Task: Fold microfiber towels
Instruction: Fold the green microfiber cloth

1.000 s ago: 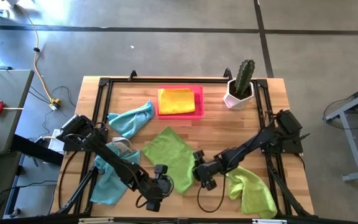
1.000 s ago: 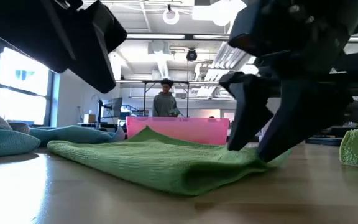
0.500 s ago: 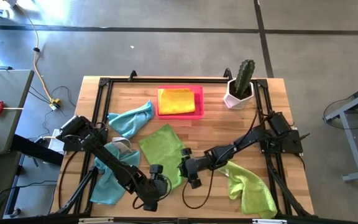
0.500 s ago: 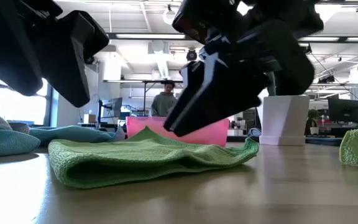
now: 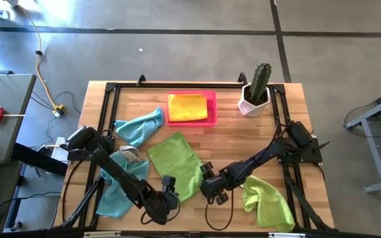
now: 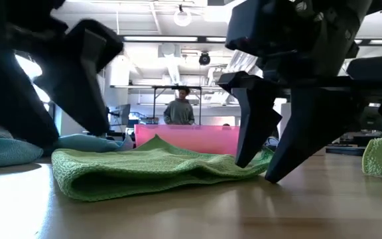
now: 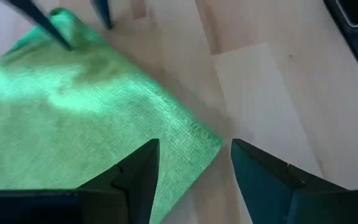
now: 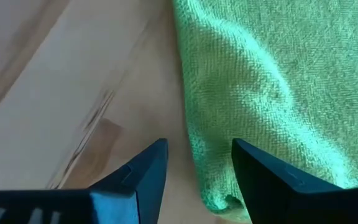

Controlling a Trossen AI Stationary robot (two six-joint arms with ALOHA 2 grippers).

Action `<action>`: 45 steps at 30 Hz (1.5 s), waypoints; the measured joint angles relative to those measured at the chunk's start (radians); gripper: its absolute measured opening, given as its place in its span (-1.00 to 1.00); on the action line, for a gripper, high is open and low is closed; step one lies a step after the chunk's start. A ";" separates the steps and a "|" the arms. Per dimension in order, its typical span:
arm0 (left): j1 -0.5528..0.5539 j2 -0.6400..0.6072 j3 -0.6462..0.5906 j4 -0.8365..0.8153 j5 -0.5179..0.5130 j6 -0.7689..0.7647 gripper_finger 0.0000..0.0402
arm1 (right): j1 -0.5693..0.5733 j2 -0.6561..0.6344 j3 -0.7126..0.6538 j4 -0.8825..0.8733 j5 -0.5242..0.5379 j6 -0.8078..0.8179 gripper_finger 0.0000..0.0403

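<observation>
Two grippers, both near the table's [image 5: 270, 129] front edge, jaws parted, grasping nothing. Left gripper [image 5: 170, 198] at front corner of folded green towel [image 5: 175, 165]; right gripper [image 5: 212, 190] just beside its right edge. Green towel mid-table, folded over. Second green towel [image 5: 268, 203] crumpled, front right corner. Two blue towels [image 5: 139, 127] along left edge. Yellow towel [image 5: 188, 106] folded in pink tray [image 5: 211, 118], back edge. Cactus pot [image 5: 255, 92], back right corner.
</observation>
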 joint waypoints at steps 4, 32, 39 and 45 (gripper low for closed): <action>0.003 0.044 -0.001 0.023 -0.002 0.031 -0.05 | 0.002 0.000 0.000 0.004 0.003 -0.003 -0.12; 0.037 0.074 0.033 0.010 -0.026 -0.002 -0.91 | 0.004 0.002 -0.003 0.093 0.011 0.004 -0.12; 0.062 0.018 0.098 -0.132 -0.061 -0.036 -0.97 | 0.051 0.002 -0.003 0.235 0.037 0.000 -0.12; 0.083 -0.016 0.116 -0.150 -0.057 -0.039 -0.96 | 0.077 0.004 -0.003 0.319 0.195 0.000 -0.12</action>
